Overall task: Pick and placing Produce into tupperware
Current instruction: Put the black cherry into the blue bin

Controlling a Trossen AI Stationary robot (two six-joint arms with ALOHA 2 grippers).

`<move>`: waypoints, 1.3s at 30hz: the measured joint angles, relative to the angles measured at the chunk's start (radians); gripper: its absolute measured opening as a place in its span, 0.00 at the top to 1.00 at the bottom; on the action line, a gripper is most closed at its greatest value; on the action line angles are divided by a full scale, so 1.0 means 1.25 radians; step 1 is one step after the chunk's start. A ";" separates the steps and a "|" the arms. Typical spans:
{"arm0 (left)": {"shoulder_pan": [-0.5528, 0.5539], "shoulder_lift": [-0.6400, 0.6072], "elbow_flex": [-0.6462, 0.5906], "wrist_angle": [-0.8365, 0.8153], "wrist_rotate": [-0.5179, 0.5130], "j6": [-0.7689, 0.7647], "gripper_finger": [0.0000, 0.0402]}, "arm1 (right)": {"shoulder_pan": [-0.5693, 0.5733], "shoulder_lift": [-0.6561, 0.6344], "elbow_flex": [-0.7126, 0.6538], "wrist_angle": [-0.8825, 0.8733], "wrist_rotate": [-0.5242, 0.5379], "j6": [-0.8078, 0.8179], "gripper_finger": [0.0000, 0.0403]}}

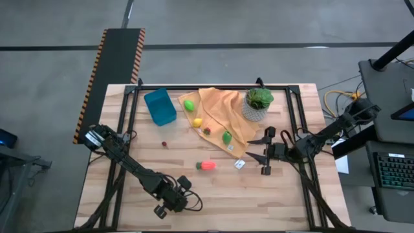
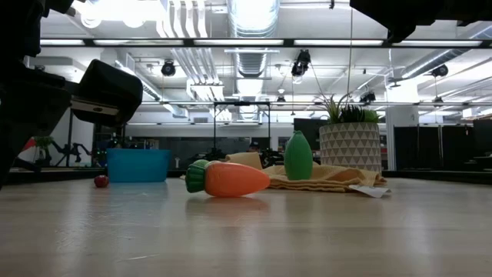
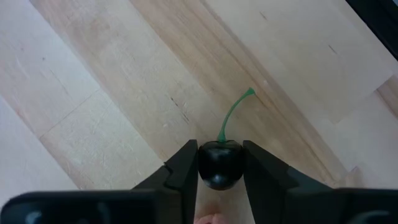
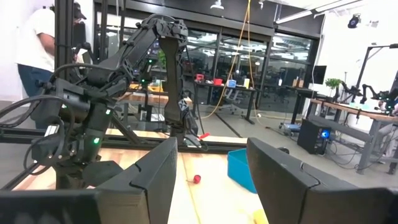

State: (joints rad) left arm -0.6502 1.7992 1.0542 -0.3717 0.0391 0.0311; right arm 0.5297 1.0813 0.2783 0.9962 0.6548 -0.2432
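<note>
Left wrist view: left gripper (image 3: 221, 177) clamped on a dark cherry (image 3: 219, 163); lift straight, carry to the tupperware (image 1: 160, 106). Right gripper (image 1: 259, 149) waits apart.

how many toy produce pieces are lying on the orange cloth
4: a green one at the cloth's far edge near the blue container, a yellow one, a small dark one, another green one.

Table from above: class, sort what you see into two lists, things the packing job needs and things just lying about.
Job: blue container; carrot; lemon; lime; green pear; dark cherry in the left end effector.
Lying about: plant pot; orange cloth; white tag.
</note>
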 joint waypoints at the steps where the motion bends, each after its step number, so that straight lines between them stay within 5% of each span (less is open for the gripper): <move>1: 0.000 0.000 0.000 0.001 0.000 0.000 0.79 | 0.000 0.000 0.000 0.000 0.000 0.000 0.54; 25: 0.023 -0.073 0.024 -0.004 -0.027 0.024 0.78 | 0.000 -0.001 0.000 -0.003 -0.001 0.006 0.54; 39: 0.093 -0.354 0.003 -0.009 -0.285 0.133 0.78 | 0.000 -0.001 0.000 -0.004 -0.002 0.006 0.54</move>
State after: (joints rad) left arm -0.5346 1.3568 1.0578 -0.3825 -0.3166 0.1971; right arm 0.5297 1.0805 0.2785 0.9913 0.6525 -0.2356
